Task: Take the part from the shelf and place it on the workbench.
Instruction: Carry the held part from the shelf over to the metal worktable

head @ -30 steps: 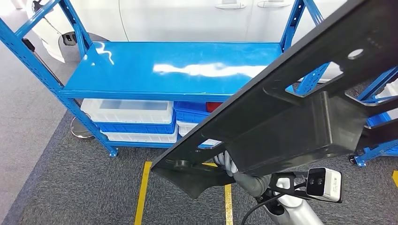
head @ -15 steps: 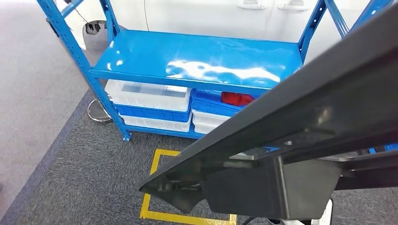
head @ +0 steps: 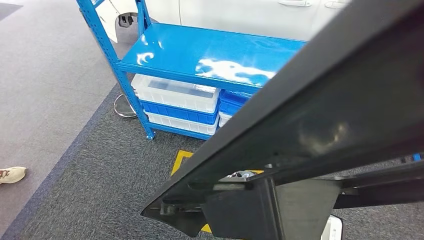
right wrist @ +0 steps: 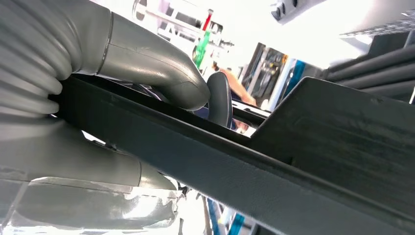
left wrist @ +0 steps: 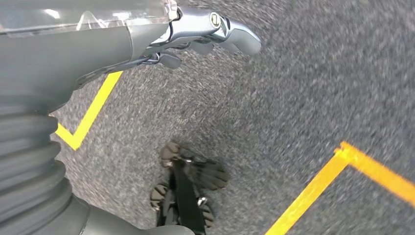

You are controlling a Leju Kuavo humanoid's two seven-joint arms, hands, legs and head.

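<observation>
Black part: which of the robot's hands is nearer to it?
Right. The right hand grips the black part, thumb over its edge. The left hand hangs over the grey carpet, holding nothing.

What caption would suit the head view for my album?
A long black part, carried close to the camera, crosses before a blue shelf on grey carpet.

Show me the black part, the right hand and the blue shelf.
Part (head: 320,115): head view, its broad flat face.
Right hand (right wrist: 161,81): right wrist view, thumb over the part's edge.
Shelf (head: 200,50): head view, bare top board.
</observation>
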